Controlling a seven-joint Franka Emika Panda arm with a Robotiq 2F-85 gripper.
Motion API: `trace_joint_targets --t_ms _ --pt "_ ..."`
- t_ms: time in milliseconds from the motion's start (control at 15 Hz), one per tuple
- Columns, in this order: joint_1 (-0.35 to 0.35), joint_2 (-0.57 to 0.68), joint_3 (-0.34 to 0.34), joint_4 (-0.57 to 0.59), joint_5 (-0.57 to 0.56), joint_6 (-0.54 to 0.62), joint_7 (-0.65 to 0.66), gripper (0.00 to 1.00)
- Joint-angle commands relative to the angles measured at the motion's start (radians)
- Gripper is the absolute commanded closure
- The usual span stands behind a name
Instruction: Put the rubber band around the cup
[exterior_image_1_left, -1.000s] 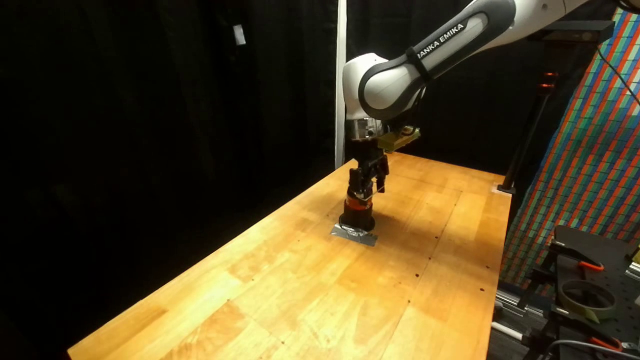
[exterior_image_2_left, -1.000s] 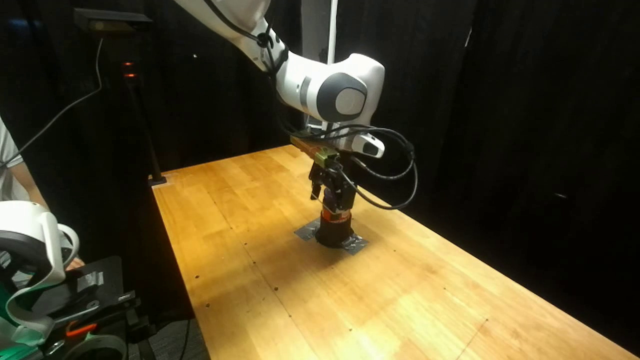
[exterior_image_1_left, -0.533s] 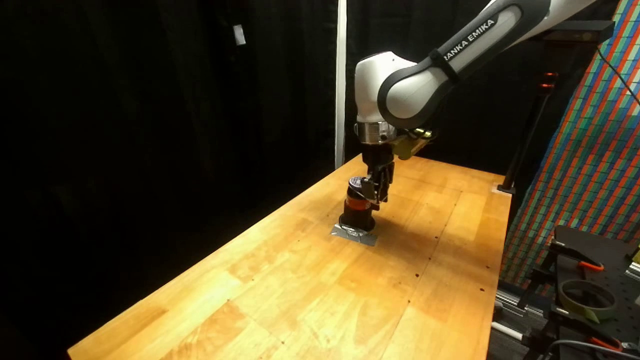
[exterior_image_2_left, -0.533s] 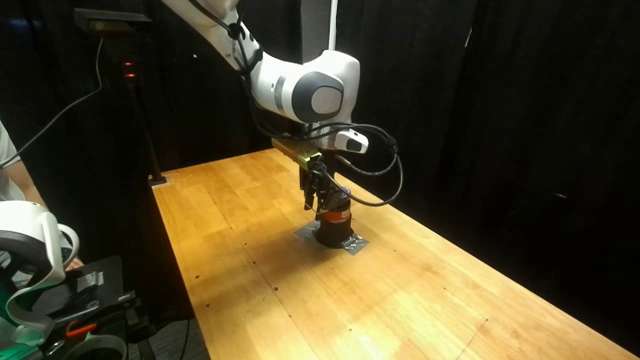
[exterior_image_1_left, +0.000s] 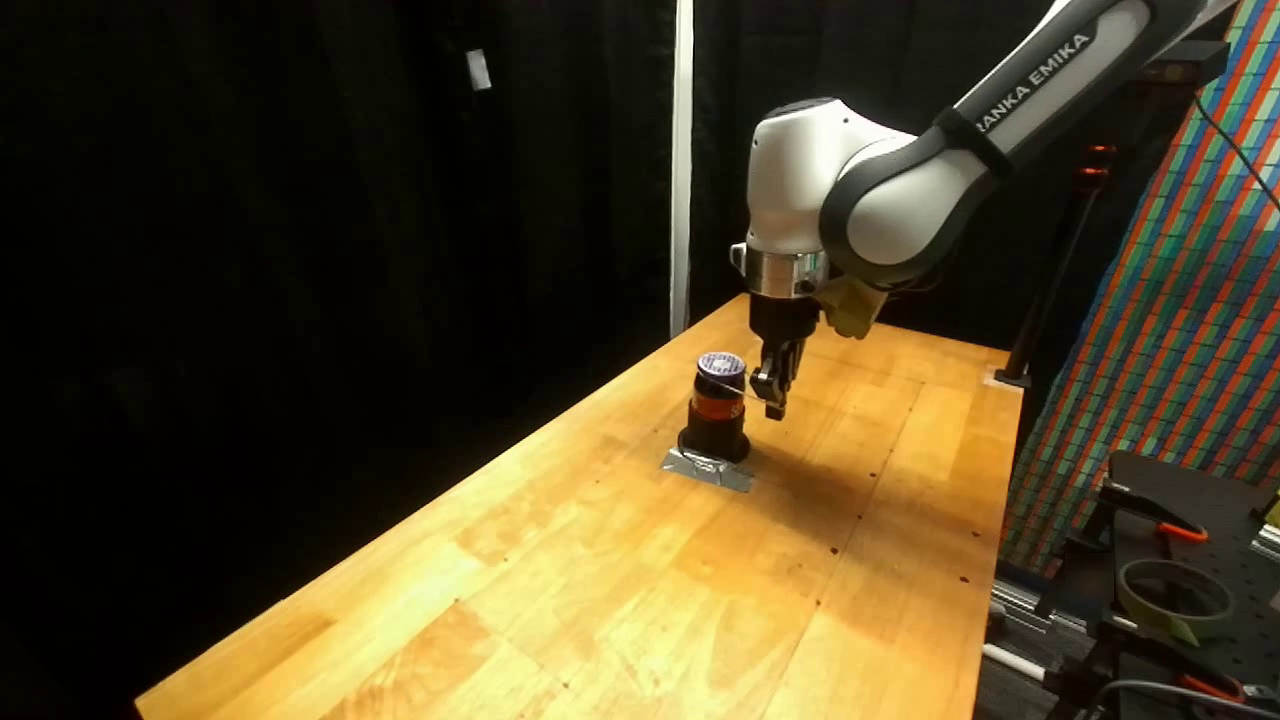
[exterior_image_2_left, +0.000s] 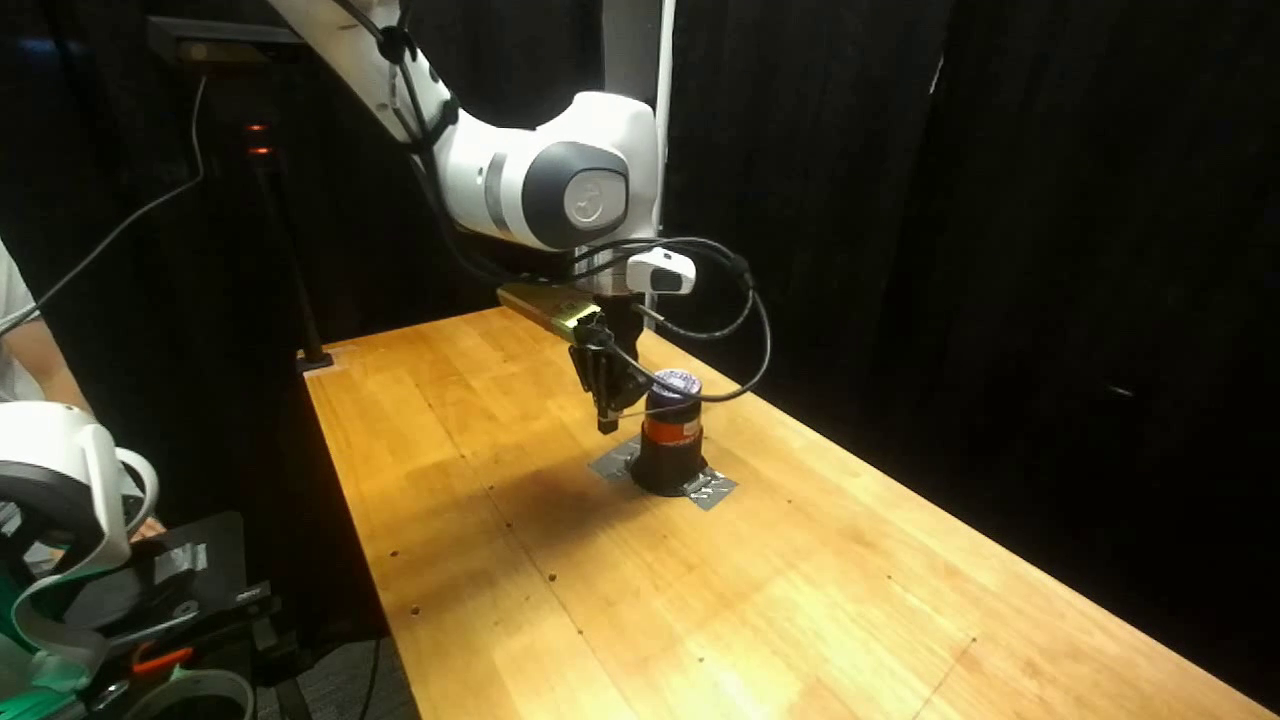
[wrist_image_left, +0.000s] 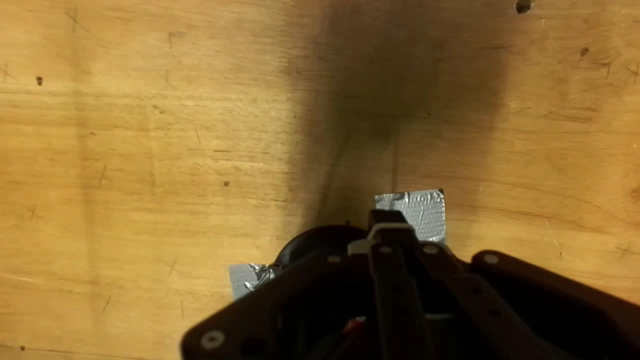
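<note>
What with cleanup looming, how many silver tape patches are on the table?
2: left patch and right patch, either side of the cup in an exterior view; others may be hidden.

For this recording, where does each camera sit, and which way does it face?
An exterior view: raised, looking down along the table at the cup; the robot arm shows from the top right.
An exterior view: raised, apparently facing back from the opposite end; the robot arm shows from the upper left, part of a person at the left edge.
Wrist view: on the wrist, facing down at the table and silver tape; the gripper shows at the bottom.
Both exterior views share the table, cup, silver tape and gripper.
</note>
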Motion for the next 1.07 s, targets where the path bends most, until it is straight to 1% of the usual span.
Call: trace_joint_targets --t_ms 0,200,533,667,800,1000 --pt "0.034 -0.094 -0.024 -0.14 -0.072 0.145 0.089 0.91" --pt "0.057 -0.124 -0.052 -0.204 -0.144 0.257 0.173 0.88" --pt "0.105 -0.156 -0.124 -0.283 -0.283 0.4 0.328 0.92" --pt "0.123 -0.163 -0.156 -0.308 -0.332 0.459 0.387 0.91" --pt "0.126 -0.163 -0.174 -0.33 -0.373 0.529 0.438 0.9" --pt "0.128 -0.158 -0.202 -0.357 -0.405 0.642 0.49 0.91"
